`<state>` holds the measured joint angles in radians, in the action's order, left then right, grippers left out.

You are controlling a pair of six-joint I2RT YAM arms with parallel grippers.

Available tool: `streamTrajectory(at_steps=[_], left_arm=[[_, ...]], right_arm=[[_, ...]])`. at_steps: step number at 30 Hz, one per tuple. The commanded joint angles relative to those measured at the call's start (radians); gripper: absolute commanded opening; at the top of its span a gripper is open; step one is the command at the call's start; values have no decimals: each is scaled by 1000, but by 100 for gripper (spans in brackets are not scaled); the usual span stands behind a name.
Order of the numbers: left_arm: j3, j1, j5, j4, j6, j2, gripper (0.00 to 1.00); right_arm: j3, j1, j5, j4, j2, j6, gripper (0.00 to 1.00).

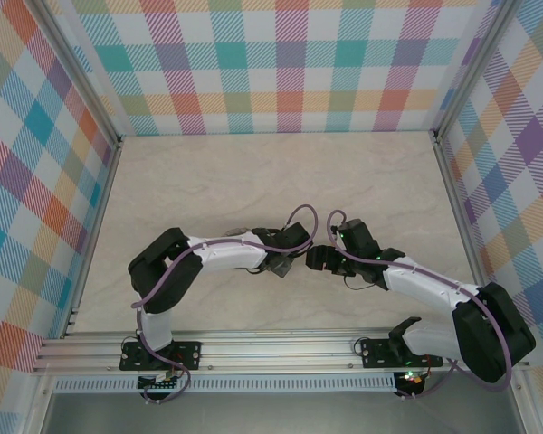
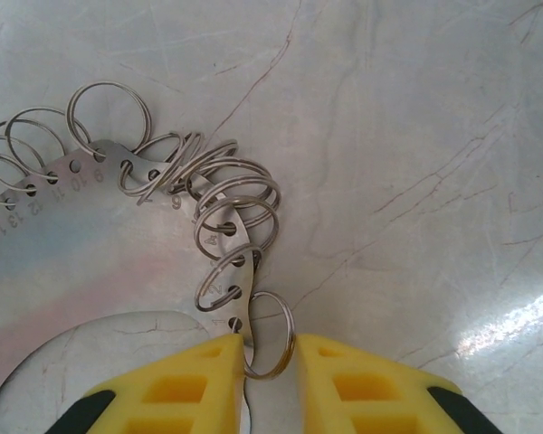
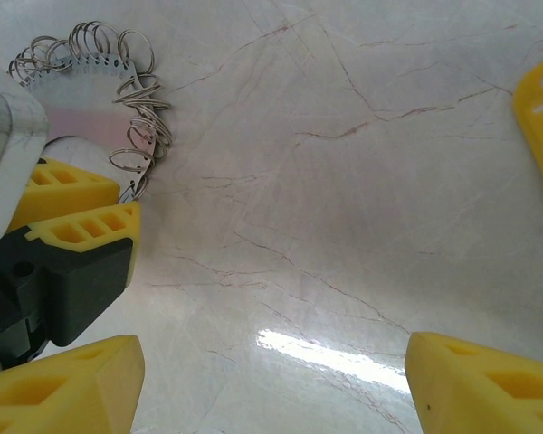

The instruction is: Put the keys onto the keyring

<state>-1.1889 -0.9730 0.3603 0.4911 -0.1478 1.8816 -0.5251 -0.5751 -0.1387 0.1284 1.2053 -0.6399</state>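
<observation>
**Threading step: the ring is about to be held for the key.** The left gripper has its yellow fingers part open, about to pinch the open end of the keyring. The flat tip of the arc and the last wire loop sit between them. The ring lies flat on the table near its middle, curving away from the fingers. The right gripper hangs just right of the left one, fingers spread wide with nothing between them. At the right edge of the right wrist view is a yellow shape with a hole — by judgement the head of the key.

**To do the step well:**
- The left grip should hold firm and low, so that the ring's end does not swivel.
- The right gripper should take the key by its head and leave the hole free.
- It should then bring that hole to the ring's end slowly and in line with it.

**Hard to make out:**
- The key is cut off by the frame, its blade all but out of sight.
- Whether the key rests on the table cannot be told.
- In the top view the left arm covers most of the ring.
- Whether the pinch will bear on the flat tip, the loop or both is uncertain.
</observation>
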Motion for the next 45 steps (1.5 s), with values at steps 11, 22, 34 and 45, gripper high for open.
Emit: streamTrajectory(at_steps=[11, 22, 34, 45], left_arm=[[-32, -7, 66, -13, 13, 32, 21], [-42, 0, 76, -17, 20, 32, 0], [-129, 22, 30, 64, 101, -139, 0], [-197, 47, -29, 85, 78, -289, 0]], right_arm=[[22, 9, -7, -16, -13, 0, 76], [23, 10, -9, -8, -32, -1, 76], [-20, 12, -27, 16, -70, -4, 77], [-116, 20, -61, 105, -164, -3, 77]])
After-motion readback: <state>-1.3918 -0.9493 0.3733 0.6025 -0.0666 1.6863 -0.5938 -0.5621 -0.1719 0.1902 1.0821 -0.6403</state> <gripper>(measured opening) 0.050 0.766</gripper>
